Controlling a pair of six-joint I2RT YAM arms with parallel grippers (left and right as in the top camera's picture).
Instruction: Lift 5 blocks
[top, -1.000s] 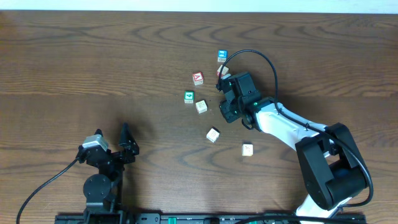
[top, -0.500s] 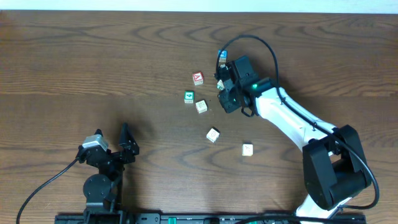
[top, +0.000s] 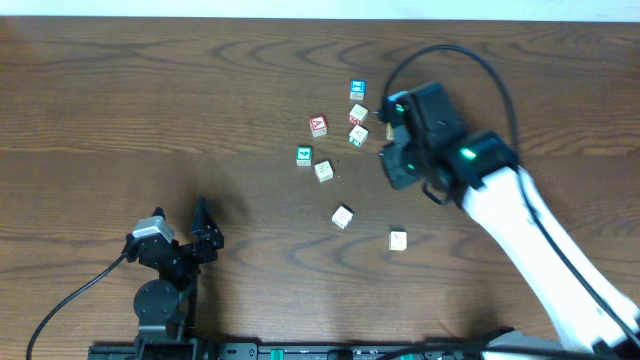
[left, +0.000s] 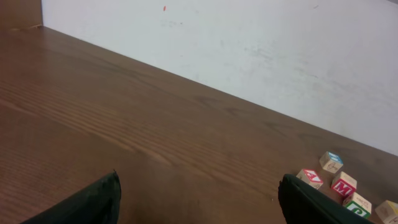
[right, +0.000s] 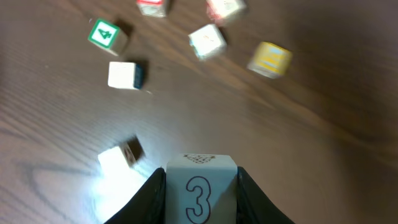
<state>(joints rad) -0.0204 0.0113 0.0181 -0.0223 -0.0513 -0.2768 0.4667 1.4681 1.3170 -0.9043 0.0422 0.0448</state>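
Observation:
A cream block printed with a "3" (right: 201, 186) sits clamped between the two black fingers of my right gripper (right: 201, 179), held up off the table. From overhead the right gripper (top: 394, 128) hovers just right of the block cluster. Below it lie other cream blocks (right: 124, 74) (right: 118, 158) (right: 207, 40) and a yellow one (right: 270, 59). From overhead, cream blocks rest at the cluster's lower edge (top: 323, 171) (top: 342, 216) (top: 398, 239). My left gripper (top: 205, 232) stays open near the front left, nothing between its fingers (left: 99, 196).
A green-faced "4" cube (right: 107, 34) (top: 304, 156), a red-faced cube (top: 318, 125) and a blue-faced cube (top: 357, 91) lie among the blocks. Several cubes (left: 342, 185) show at the far right of the left wrist view. A white wall (left: 249, 50) borders the table's far edge.
My right arm has risen and swung right, away from the cluster, carrying the "3" block. Two cubes it covered now show. The left arm has not moved.

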